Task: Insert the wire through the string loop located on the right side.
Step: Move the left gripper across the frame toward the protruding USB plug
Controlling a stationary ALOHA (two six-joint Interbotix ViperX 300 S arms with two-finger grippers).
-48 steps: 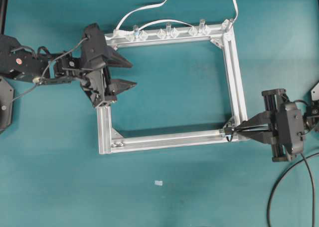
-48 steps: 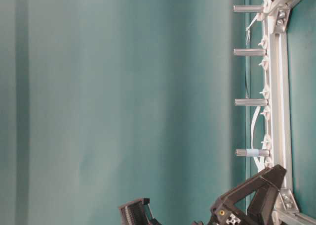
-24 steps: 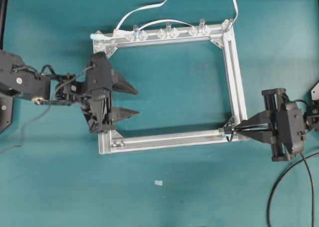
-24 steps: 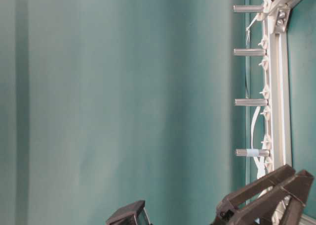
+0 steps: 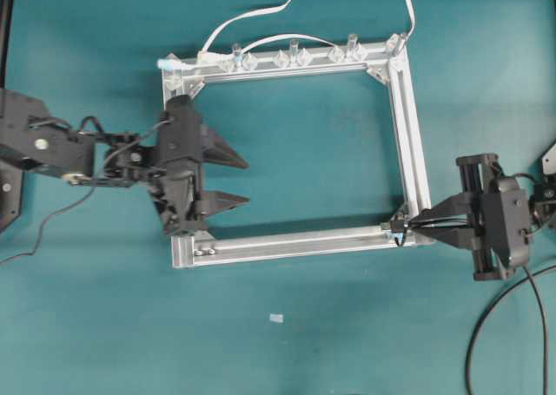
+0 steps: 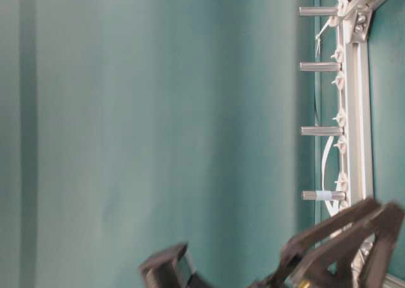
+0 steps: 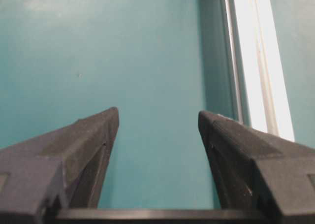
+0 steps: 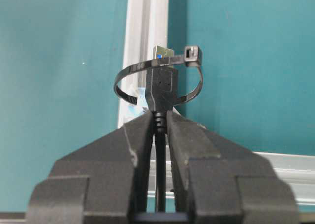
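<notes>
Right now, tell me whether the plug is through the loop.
Through: the wire plug's metal tip pokes past the string loop, held by the right gripper.

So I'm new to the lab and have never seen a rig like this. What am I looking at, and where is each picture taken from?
Two robot arms work at a teal table. One camera looks straight down, one sits at table level, turned sideways, and one rides on each arm's wrist. An aluminium frame with white cables lies on the table. The right claw is shut on the wire, its plug pushed into the string loop at the frame's corner. The left claw is open and holds nothing, over the frame's other side.
</notes>
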